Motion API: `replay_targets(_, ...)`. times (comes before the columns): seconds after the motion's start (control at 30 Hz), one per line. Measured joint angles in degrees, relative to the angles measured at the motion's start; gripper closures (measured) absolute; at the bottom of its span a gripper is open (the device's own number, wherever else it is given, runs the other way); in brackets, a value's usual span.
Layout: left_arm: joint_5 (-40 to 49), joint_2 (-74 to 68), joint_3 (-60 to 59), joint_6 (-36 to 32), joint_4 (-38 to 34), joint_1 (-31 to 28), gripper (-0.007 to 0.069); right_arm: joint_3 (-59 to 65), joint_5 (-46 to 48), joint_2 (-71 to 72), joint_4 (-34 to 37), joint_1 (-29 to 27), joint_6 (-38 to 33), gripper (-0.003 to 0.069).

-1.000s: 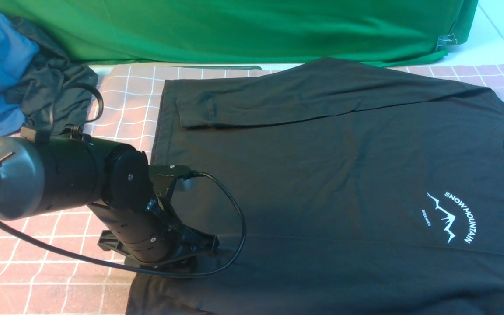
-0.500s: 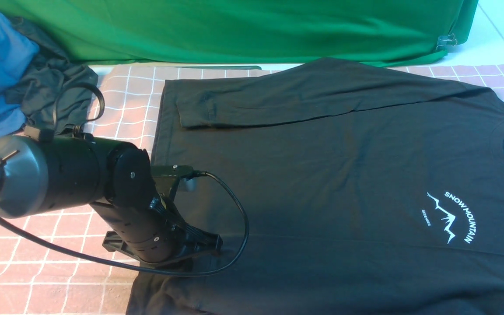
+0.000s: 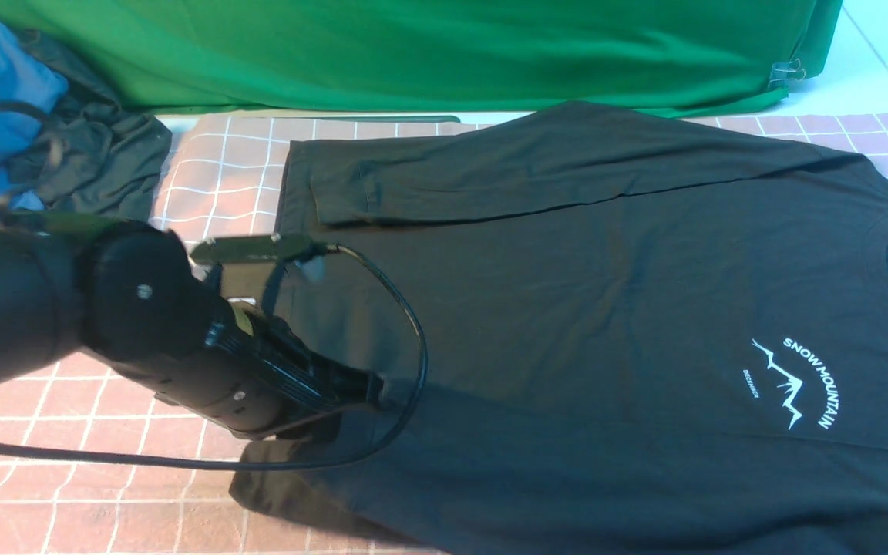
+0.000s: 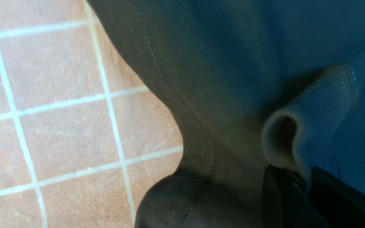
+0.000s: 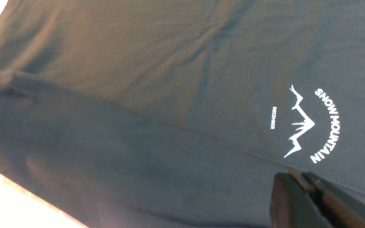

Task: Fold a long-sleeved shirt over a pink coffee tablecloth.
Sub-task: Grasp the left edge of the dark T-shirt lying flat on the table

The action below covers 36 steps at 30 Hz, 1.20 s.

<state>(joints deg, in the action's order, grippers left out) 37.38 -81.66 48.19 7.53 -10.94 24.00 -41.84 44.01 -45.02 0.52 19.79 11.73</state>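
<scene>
The left fingers [image 4: 284, 199] have just clamped the sleeve cuff [image 4: 322, 110] of the long-sleeved shirt [image 3: 567, 308], spread on the pink coffee tablecloth [image 3: 213, 177], and raised it, likely starting a fold; the right fingers [image 5: 287, 202] stay closed.

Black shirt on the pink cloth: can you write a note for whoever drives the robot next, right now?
Left gripper: shut on the ribbed cuff of the long-sleeved shirt, near its hem.
Right gripper: shut beside the chest print; whether cloth is pinched is unclear.
The shirt lies spread on the pink tablecloth.
Done: far sleeve folded across the body.
Left: likely folding the body itself.
</scene>
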Motion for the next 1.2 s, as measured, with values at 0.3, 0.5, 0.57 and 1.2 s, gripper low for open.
replay_targets(0.3,-1.35,3.06,0.0,0.0,-0.38,0.0,0.0575,0.0,0.0,0.0,0.0,0.0,0.0,0.0584)
replay_targets(0.5,-1.4,3.06,0.0,0.0,-0.37,0.0,0.0575,0.0,0.06,0.0,0.0,0.0,0.0,0.0578)
replay_targets(0.57,-1.4,3.06,0.0,0.0,-0.37,0.0,0.0575,0.0,0.06,0.0,0.0,0.0,0.0,0.0574)
replay_targets(1.2,-1.4,3.06,0.0,0.54,-1.08,0.0,0.0575,0.0,0.0,0.0,0.07,0.0,0.05,0.0568)
